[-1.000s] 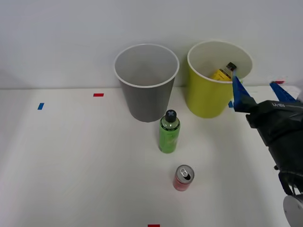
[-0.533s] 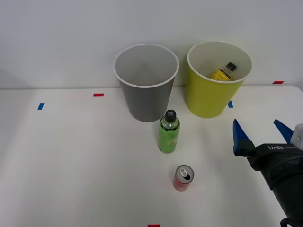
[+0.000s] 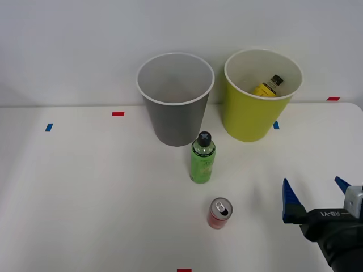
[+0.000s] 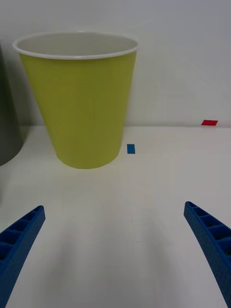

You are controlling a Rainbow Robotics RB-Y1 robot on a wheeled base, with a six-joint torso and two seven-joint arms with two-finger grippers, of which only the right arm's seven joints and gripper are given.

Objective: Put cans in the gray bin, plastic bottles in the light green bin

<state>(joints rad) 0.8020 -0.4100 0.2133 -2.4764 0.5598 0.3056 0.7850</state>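
The gray bin (image 3: pixel 175 102) and the light green bin (image 3: pixel 258 99) stand side by side at the back of the table. A yellow plastic bottle (image 3: pixel 267 86) lies inside the light green bin. A green plastic bottle (image 3: pixel 202 159) with a black cap stands upright in front of the gray bin. The red can (image 3: pixel 219 213) stands nearer the front edge. My right gripper (image 3: pixel 316 192) hovers open and empty at the front right, to the right of the can. In the right wrist view the gripper (image 4: pixel 115 240) faces the light green bin (image 4: pixel 84 101), with an edge of the gray bin (image 4: pixel 7 125) beside it.
Small tape marks dot the white table: red (image 3: pixel 118 114), blue (image 3: pixel 49 127), blue (image 3: pixel 275 125) by the light green bin, red (image 3: pixel 333 98) at the far right and red (image 3: pixel 184 270) at the front edge. A plain wall rises behind the bins.
My right gripper has drawn back from the light green bin's rim toward the table's front right, staying open. The yellow bottle lies still in the bin.
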